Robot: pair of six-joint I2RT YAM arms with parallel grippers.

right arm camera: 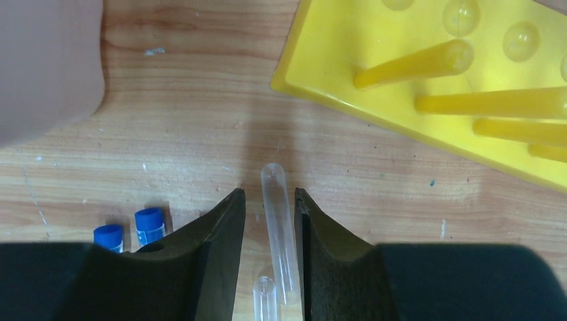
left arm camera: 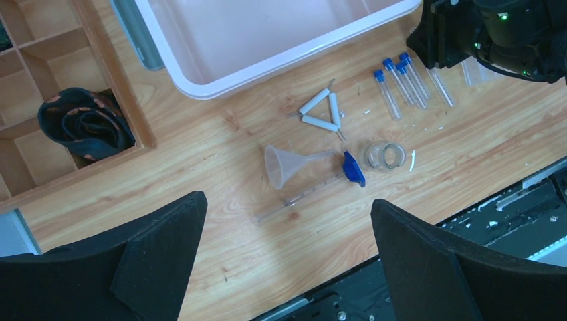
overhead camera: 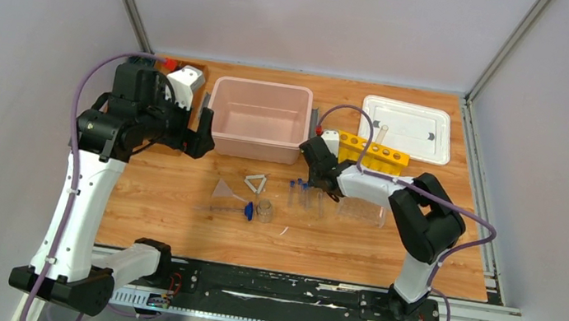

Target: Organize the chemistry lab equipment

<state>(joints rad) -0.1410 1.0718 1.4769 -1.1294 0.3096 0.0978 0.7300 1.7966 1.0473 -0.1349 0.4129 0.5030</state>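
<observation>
My right gripper [right arm camera: 269, 192] is low over the table, jaws narrowly apart round a clear uncapped tube [right arm camera: 279, 227] that touches the right finger only. A second clear tube [right arm camera: 265, 297] and blue-capped vials [right arm camera: 148, 221] lie beside it. The yellow holed rack [right arm camera: 348, 40] stands just beyond. In the top view the vials [overhead camera: 300, 189], pale triangle [overhead camera: 256, 182], funnel [overhead camera: 225, 192], tiny beaker [overhead camera: 264, 209], thin glass tube [overhead camera: 217, 209] and clear vial tray [overhead camera: 361, 211] lie mid-table. My left gripper [left arm camera: 287, 198] is wide open and empty, high above the funnel [left arm camera: 284, 166].
A pink bin [overhead camera: 260, 118] stands at the back middle and a white lidded tray [overhead camera: 406, 128] at the back right. The brown wooden compartment tray [left arm camera: 127, 100] holds a dark part [left arm camera: 83, 124] at the back left. The thin glass tube's blue foot [left arm camera: 353, 168] lies by the beaker [left arm camera: 384, 156].
</observation>
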